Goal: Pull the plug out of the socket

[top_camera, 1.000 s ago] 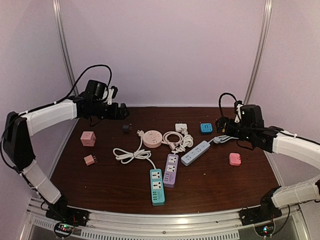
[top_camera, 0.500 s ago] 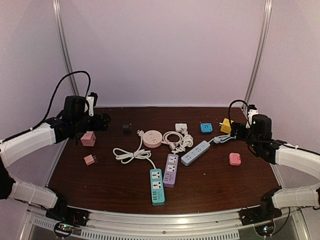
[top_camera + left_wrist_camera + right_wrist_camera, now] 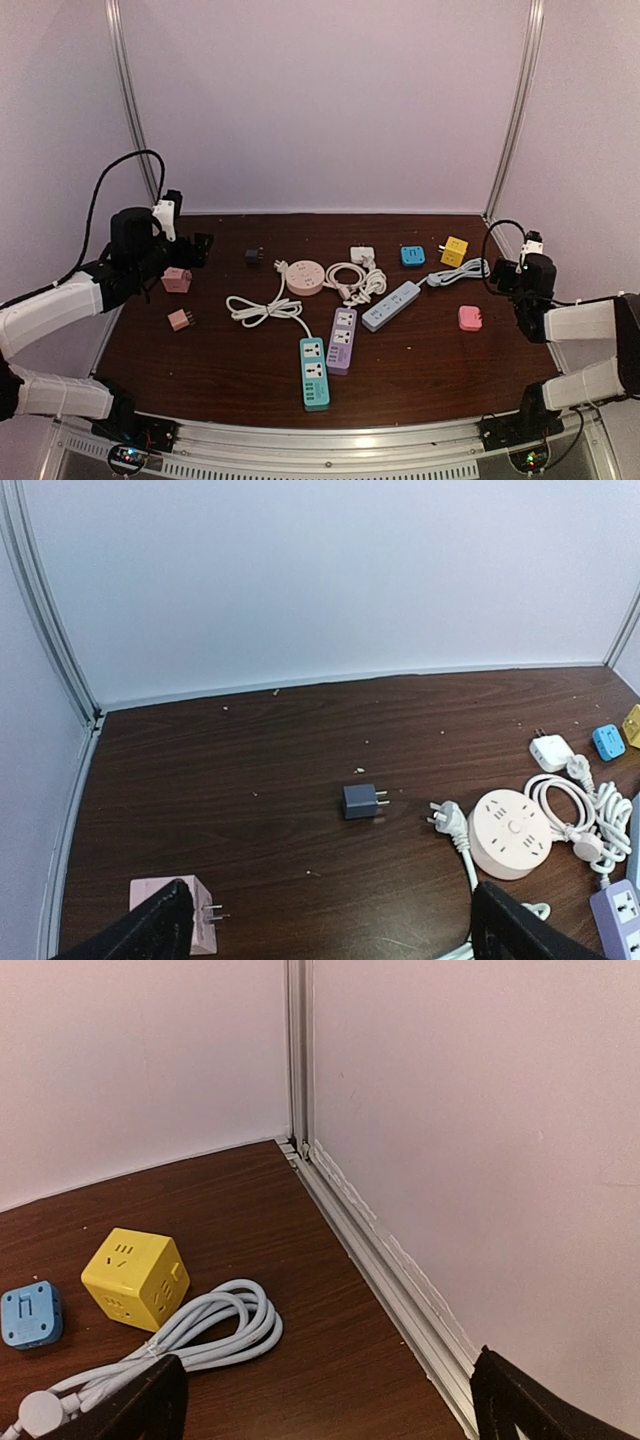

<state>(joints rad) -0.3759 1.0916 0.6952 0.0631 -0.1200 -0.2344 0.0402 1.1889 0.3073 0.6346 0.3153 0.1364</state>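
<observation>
Three power strips lumped around the middle of the worktop: teal power strip (image 3: 314, 372) nearest the front edge, purple power strip (image 3: 342, 340) just beside its right side, pale blue power strip (image 3: 391, 305) angled off toward the back right. Right behind those, round pink socket hub (image 3: 305, 277), with a white plug (image 3: 282, 267) lying loose on the wood just left of it. Honestly can't make out any plug actually seated in a socket from up top, way too small.

White cable coil (image 3: 262, 310) left of the purple strip, another white cable bundle (image 3: 358, 280) right of the hub. Along the back: dark adapter (image 3: 254, 256), white adapter (image 3: 362, 254), blue adapter (image 3: 412, 256), then yellow cube socket (image 3: 454, 250) toward the back right corner, with a pale looped cord (image 3: 455, 272) just in front. Pink adapter (image 3: 470, 318) near the right edge. Over by the left edge, pink cube socket (image 3: 177, 280) and a small pink plug (image 3: 181, 320) in front of it.

Left gripper (image 3: 195, 247) up near the back left corner, just behind the pink cube, fingers (image 3: 165, 925) spread wide, pinching nothing. Right gripper (image 3: 505, 270) out at the right edge, apart from everything, likewise spread wide, nothing between the fingers (image 3: 130, 1405).
</observation>
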